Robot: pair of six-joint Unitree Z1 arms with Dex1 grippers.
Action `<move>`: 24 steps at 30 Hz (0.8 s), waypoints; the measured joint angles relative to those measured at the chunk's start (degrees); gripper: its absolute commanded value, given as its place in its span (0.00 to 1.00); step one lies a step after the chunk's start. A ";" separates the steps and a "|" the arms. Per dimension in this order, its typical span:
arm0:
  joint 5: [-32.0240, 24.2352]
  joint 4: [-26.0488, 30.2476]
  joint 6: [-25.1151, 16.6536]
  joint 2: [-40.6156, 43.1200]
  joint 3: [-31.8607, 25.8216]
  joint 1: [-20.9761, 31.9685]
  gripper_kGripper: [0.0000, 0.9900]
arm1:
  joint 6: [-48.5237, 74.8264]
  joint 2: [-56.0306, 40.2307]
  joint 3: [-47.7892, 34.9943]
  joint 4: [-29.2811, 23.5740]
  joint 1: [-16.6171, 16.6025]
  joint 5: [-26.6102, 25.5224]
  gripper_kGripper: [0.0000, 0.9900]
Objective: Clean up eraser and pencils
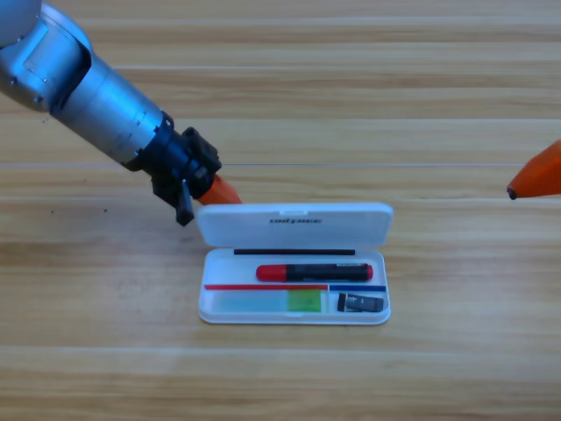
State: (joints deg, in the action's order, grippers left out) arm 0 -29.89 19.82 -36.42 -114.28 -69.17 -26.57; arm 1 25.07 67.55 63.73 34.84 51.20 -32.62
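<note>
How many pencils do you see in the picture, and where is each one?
3, all inside the open white case: the red-and-black pencil in the upper compartment, a thin black one behind it, a thin red-and-blue one across the middle.

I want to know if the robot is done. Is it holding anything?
No. The pencils and eraser lie in the case. Left gripper sits behind its lid; right gripper waits aside.

Grey arm (83, 92), black orange-jawed tool (210, 189)
</note>
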 measured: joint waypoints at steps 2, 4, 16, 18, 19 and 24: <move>0.00 0.03 0.00 0.31 0.41 -0.69 0.00 | 0.00 0.00 -0.03 -0.01 0.00 0.00 0.97; 0.00 0.03 0.00 0.58 0.93 -1.33 0.00 | 0.00 0.00 -0.05 -0.01 0.00 0.00 0.97; 0.21 -0.72 0.00 2.46 4.29 -4.13 0.00 | 0.00 0.00 -0.06 -0.07 0.00 -0.06 0.97; 0.57 -1.06 -0.18 2.50 5.06 -4.59 0.00 | 0.00 0.00 -0.06 -0.07 0.00 -0.07 0.97; 0.81 -1.33 -0.42 2.50 5.55 -4.76 0.00 | 0.00 0.00 -0.06 -0.07 0.00 -0.10 0.97; 2.09 -2.42 -1.40 2.50 6.90 -5.47 0.00 | 0.00 0.01 -0.06 -0.08 0.00 -0.24 0.97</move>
State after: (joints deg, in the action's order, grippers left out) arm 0 -27.80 17.41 -37.82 -111.78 -62.27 -32.04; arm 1 25.07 67.56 63.67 34.76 51.20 -32.85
